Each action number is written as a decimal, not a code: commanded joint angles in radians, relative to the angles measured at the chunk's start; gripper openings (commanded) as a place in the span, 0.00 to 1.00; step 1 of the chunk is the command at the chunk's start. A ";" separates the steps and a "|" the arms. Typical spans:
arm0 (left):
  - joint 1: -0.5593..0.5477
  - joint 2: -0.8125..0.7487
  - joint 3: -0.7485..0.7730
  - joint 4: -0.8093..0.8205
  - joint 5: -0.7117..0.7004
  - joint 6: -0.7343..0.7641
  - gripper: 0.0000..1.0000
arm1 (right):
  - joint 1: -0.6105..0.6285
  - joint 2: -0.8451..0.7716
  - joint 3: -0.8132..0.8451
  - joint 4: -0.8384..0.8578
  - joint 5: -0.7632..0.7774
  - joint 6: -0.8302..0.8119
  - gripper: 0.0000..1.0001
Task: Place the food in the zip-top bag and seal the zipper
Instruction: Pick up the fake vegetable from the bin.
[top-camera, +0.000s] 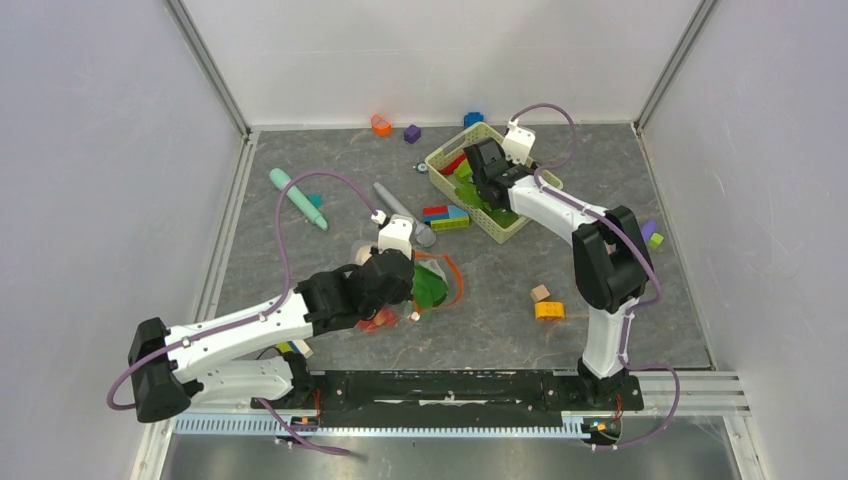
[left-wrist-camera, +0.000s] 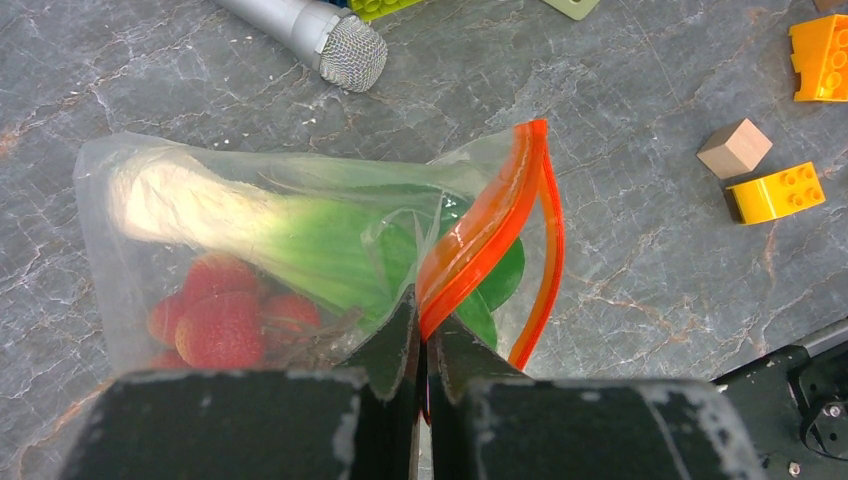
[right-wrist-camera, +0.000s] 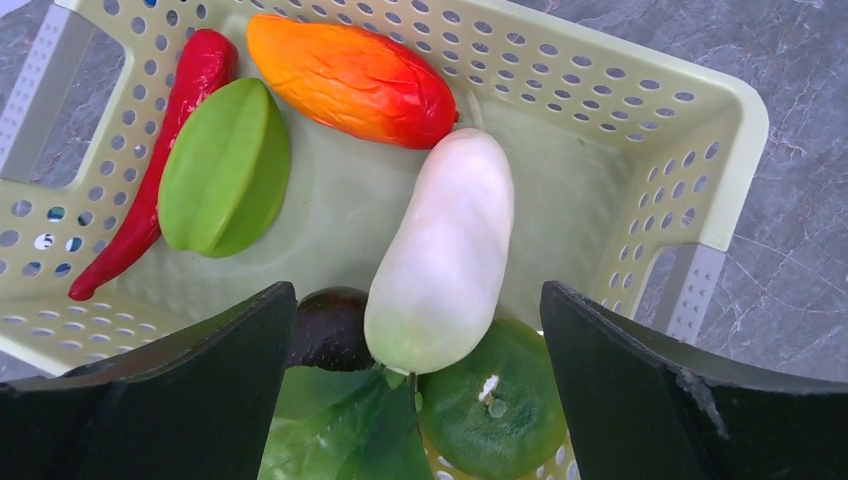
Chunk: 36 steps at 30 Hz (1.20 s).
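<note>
The clear zip-top bag (left-wrist-camera: 130, 180) lies on the table and holds a bok choy (left-wrist-camera: 290, 235) and red berries (left-wrist-camera: 215, 325). Its orange-red zipper (left-wrist-camera: 480, 235) gapes open in a loop. My left gripper (left-wrist-camera: 428, 335) is shut on the zipper edge; it also shows in the top view (top-camera: 400, 285). My right gripper (right-wrist-camera: 420, 330) is open inside the pale green basket (right-wrist-camera: 700, 130), jaws either side of the white radish (right-wrist-camera: 445, 250). In the basket also lie an orange-red piece (right-wrist-camera: 350, 80), a red chilli (right-wrist-camera: 170, 140), a green piece (right-wrist-camera: 225, 165), a dark purple piece (right-wrist-camera: 330, 325), a round green fruit (right-wrist-camera: 495, 410) and leaves (right-wrist-camera: 340, 425).
A grey microphone toy (left-wrist-camera: 330, 40) lies just beyond the bag. Yellow (left-wrist-camera: 775, 190), orange (left-wrist-camera: 822, 55) and wooden (left-wrist-camera: 735, 147) blocks lie to the bag's right. A teal stick (top-camera: 298, 197) lies at the table's left and stacked bricks (top-camera: 443, 216) lie mid-table. Small blocks sit along the back wall.
</note>
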 joint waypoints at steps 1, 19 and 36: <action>0.004 0.000 0.017 0.032 0.003 0.021 0.06 | -0.004 0.030 -0.014 0.047 0.000 -0.004 0.98; 0.004 -0.010 0.012 0.037 0.006 0.016 0.06 | -0.035 0.000 -0.191 0.198 -0.109 0.058 0.59; 0.004 -0.043 0.000 0.047 0.004 0.016 0.04 | -0.046 -0.201 -0.386 0.546 -0.215 -0.378 0.00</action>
